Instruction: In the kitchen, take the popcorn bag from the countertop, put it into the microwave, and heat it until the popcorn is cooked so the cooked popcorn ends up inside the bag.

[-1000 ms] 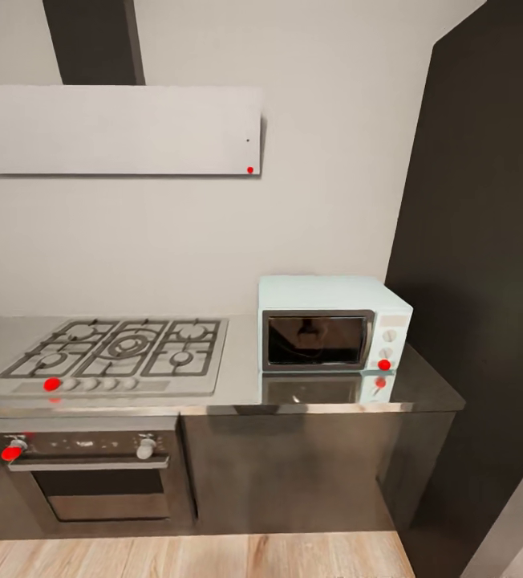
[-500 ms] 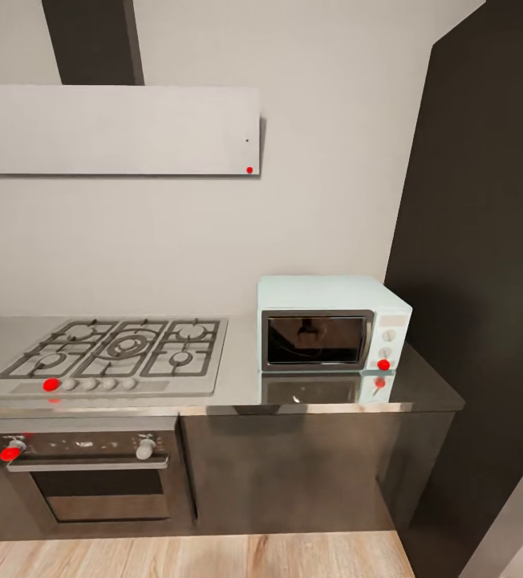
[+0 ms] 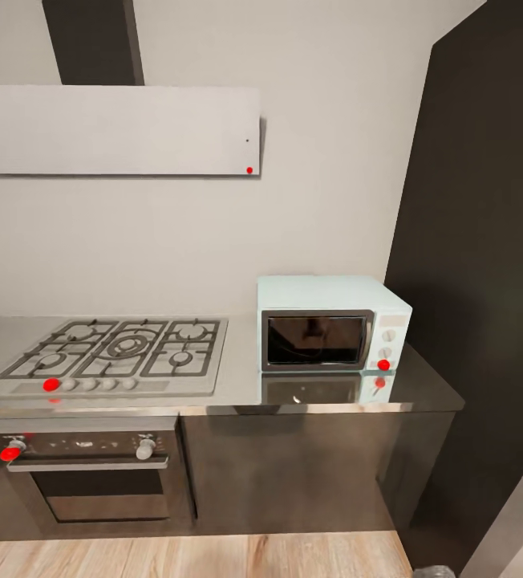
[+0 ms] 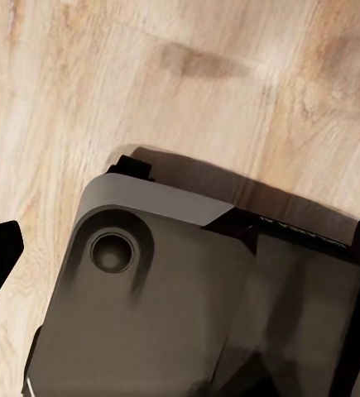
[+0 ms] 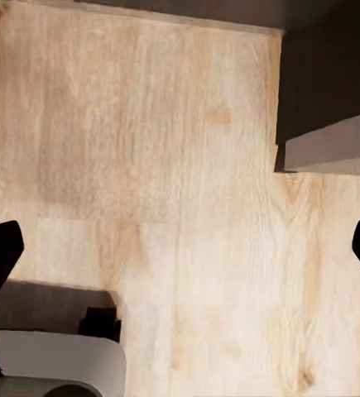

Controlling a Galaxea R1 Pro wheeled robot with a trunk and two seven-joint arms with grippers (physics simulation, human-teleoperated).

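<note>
Far ahead of both released hands, the microwave [image 3: 332, 323] on the counter [image 3: 237, 385] has barely shifted; no bag found.

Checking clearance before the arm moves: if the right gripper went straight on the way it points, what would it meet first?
Most likely the wood plank floor: the right gripper points down at bare planks, nothing between its fingertips, though depth is unclear.

Left gripper [image 4: 180, 248] spread wide; right gripper [image 5: 180, 248] likewise; both pointing down.
</note>
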